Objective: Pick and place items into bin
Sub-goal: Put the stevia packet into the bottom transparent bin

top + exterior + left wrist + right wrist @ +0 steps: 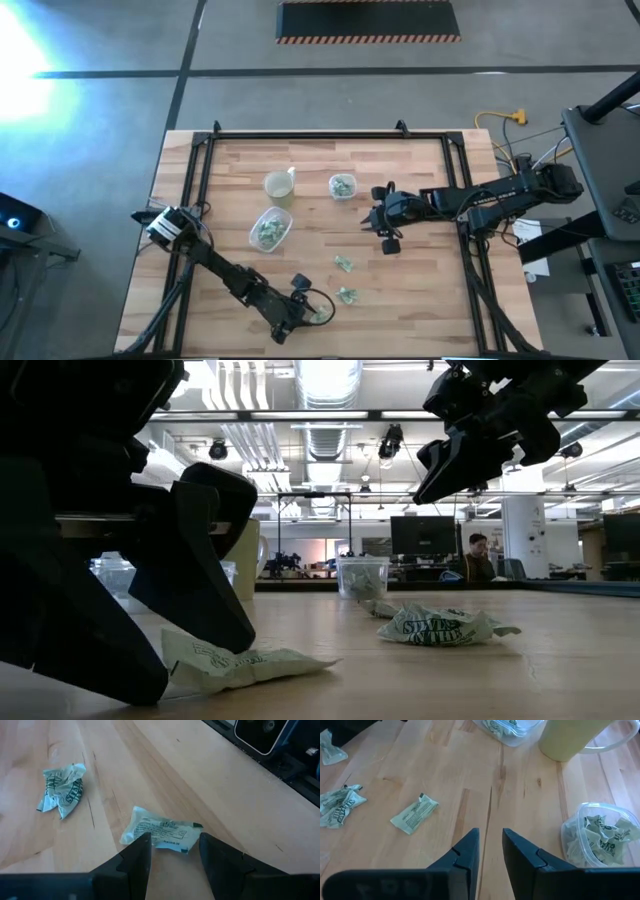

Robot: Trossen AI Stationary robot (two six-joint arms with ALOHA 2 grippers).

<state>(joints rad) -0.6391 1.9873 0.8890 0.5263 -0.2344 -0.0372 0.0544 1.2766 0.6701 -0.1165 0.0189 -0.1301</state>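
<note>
So our left gripper [172, 852] is down at the table's [420, 280] near edge, fingers spread either side of a packet [162, 830], not pinching it. Right gripper [490, 845] hangs empty mid-table beside the small tub [342, 186], fingers narrowly apart. Two more packets [345, 264] lie loose between them.

Left end effector [200, 650] open astride packet [240, 663]; crumpled packet [440, 626] beyond
</note>
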